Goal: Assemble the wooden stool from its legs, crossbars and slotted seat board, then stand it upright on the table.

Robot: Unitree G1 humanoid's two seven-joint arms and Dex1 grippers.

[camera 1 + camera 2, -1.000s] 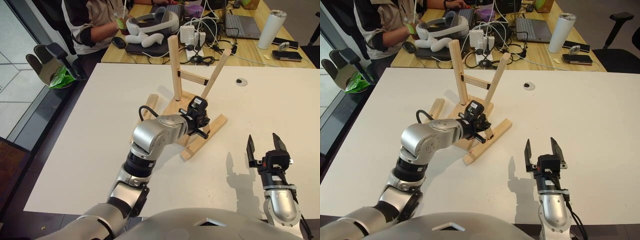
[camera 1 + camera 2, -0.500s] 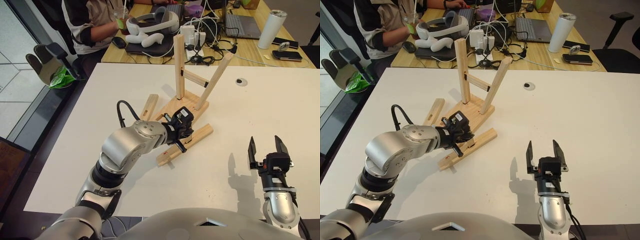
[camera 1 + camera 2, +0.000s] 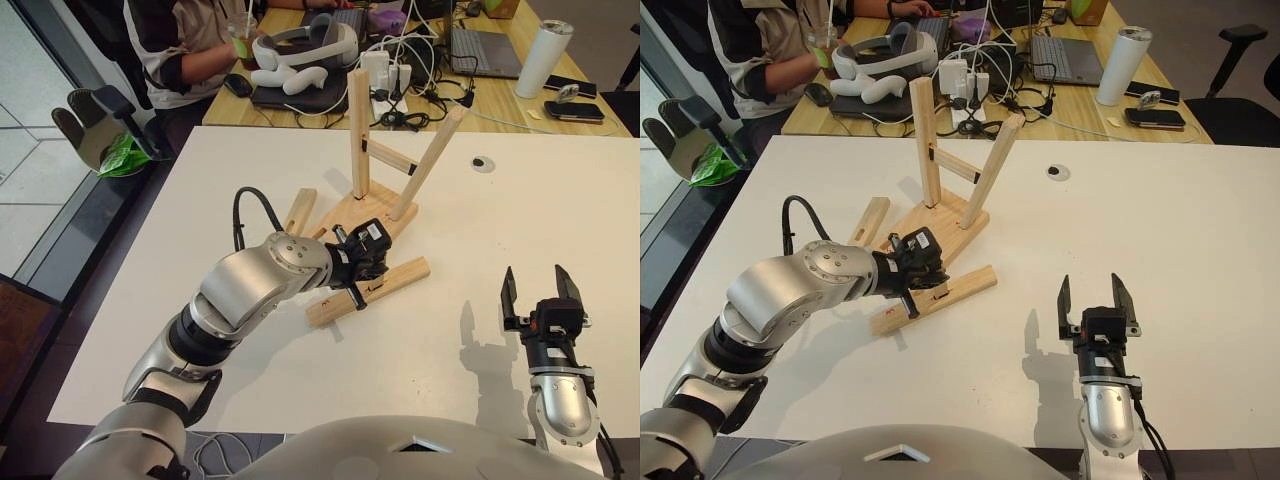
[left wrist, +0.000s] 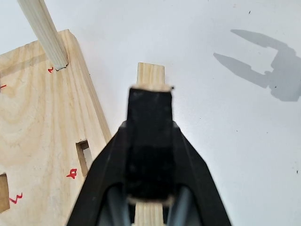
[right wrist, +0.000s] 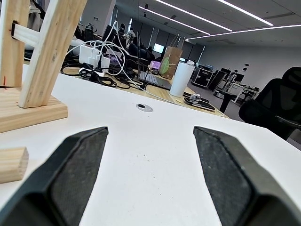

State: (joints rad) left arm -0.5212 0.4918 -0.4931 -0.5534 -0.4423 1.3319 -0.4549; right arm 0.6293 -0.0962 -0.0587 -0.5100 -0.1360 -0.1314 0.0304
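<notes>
Short crossbar in hand on my left side. The left gripper point(image 3: 360, 275) is clamped on a short crossbar that stands up from a loose wooden leg point(image 3: 395, 277), its black fingers above the leg's top face. The leg lies nearly level, low at the white table point(image 3: 520, 220), though I can't tell whether it rests on the surface. Its far end points toward 2 o'clock and its near end toward 8.

Just beyond it, toward 12 o'clock, the slotted seat board point(image 3: 345, 212) lies flat on the table. On my left wrist camera there's a strip of bare table between leg and board, so they're near but apart, and I can see open slots point(image 4: 83, 150) in the board with red marks beside them.

Two legs are already seated in the board. One stands close to upright point(image 3: 359, 130). The other leans away toward 1 o'clock point(image 3: 428, 160), and a short crossbar point(image 3: 392, 157) joins the pair partway up.

A second loose leg point(image 3: 299, 210) lies on the table just beside the board's 9 o'clock edge.

The right gripper point(image 3: 537, 290) is at about 4 o'clock from the held crossbar, well apart from it. Its two fingers point(image 5: 75, 165) are spread wide with nothing between them, tips pointing toward 12 o'clock.
</notes>
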